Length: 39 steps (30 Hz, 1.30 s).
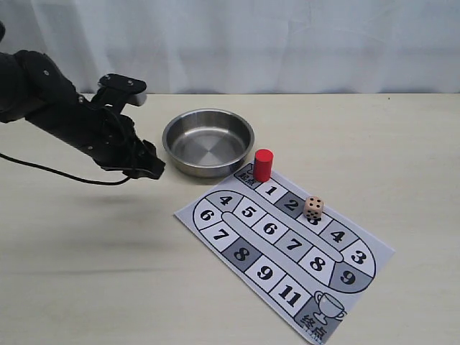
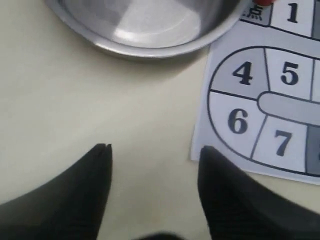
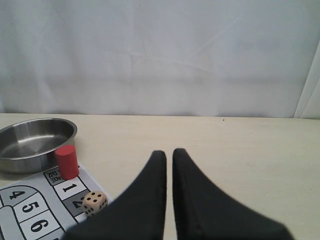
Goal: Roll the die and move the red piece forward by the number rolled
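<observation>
Die point(image 1: 313, 208) — cream rounded cube — on paper board point(image 1: 374, 248); red piece point(image 1: 263, 164) cylindrical

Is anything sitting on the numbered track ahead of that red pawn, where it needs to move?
Yes. The die rests on the board, on the track around squares 2 and 3, just ahead of the red piece standing at the start. Nothing else sits on the track.

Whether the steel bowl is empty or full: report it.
Empty: the steel bowl shows only bare metal inside; the die sits outside, on the board.
</observation>
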{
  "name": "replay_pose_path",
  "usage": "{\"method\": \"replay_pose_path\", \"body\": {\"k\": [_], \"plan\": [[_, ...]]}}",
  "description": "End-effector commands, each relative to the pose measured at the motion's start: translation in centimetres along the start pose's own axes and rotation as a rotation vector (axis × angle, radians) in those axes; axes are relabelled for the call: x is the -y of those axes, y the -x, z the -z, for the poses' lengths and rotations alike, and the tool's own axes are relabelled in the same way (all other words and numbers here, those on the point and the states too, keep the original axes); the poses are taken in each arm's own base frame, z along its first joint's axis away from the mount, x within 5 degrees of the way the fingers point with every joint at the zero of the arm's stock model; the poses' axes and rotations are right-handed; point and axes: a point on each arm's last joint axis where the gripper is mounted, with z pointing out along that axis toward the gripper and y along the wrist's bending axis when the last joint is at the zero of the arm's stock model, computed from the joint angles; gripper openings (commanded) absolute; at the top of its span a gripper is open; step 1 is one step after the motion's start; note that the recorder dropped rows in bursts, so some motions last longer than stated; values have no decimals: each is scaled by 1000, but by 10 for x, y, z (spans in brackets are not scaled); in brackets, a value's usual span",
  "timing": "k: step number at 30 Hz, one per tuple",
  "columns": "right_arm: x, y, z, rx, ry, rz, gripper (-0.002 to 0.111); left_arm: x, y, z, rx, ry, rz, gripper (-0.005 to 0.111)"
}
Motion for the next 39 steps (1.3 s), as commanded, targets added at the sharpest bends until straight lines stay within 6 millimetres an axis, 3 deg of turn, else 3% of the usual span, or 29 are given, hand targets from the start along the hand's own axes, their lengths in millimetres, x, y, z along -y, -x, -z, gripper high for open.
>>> {"method": "replay_pose_path", "body": {"k": [1, 6, 11, 17, 22, 26, 34, 39], "plan": [[0, -1, 0, 5, -3, -1, 4, 30, 18, 1, 29, -60, -55, 66], [0, -1, 0, 5, -3, -1, 4, 58, 44, 4, 93, -88, -109, 66], [0, -1, 0, 5, -3, -1, 4, 74, 65, -2, 70, -157, -123, 57], [0, -1, 0, 5, -3, -1, 4, 86, 96, -12, 20, -209, -159, 57], [0, -1, 0, 5, -3, -1, 4, 93, 116, -35, -121, -169, -297, 57], [0, -1, 0, 5, -3, -1, 4, 95, 138, -53, 48, -117, -308, 57], [0, -1, 0, 5, -3, -1, 4, 103, 130, -98, 76, -98, -315, 57], [0, -1, 0, 5, -3, -1, 4, 102, 127, -105, 67, -97, -311, 57]]}}
